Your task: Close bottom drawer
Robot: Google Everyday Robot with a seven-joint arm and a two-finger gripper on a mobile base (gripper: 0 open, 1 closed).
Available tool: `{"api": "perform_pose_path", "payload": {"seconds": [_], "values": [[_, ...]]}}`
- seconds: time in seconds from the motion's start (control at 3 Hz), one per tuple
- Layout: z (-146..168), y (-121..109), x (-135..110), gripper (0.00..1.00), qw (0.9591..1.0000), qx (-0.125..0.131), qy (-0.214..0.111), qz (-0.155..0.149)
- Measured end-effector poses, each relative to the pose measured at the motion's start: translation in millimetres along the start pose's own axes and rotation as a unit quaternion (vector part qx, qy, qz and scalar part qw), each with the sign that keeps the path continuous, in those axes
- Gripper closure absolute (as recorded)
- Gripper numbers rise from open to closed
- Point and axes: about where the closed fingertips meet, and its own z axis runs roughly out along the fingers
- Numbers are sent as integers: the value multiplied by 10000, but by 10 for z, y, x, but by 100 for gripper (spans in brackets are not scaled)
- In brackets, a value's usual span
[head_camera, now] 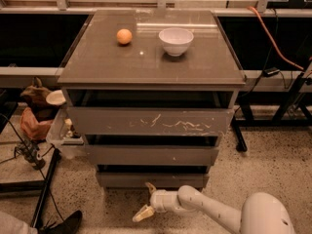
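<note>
The bottom drawer (152,180) is the lowest of three in the grey-brown cabinet. Its plain flat front sits almost in line with the drawer above, with only a narrow dark gap over it. My gripper (146,199) is low at the floor, just in front of the drawer front's middle. Its two pale fingers are spread apart, the upper fingertip (150,186) touching or nearly touching the drawer front, the lower one (141,213) pointing down-left. It holds nothing. My white arm (209,209) runs in from the lower right.
An orange ball (124,36) and a white bowl (176,41) sit on the cabinet top. The scratched top drawer (151,121) and middle drawer (152,154) stick out slightly. Clutter, cables and a black stand (46,189) lie left; table legs (240,130) right.
</note>
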Motion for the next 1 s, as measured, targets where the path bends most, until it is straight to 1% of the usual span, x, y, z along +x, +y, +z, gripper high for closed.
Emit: {"api": "perform_pose_path", "payload": {"seconds": [0.33, 0.67, 1.0], "values": [[48, -120, 3, 0, 10000, 34, -10, -63], [143, -509, -80, 0, 9993, 180, -51, -311], [143, -508, -80, 0, 9993, 180, -51, -310]]}}
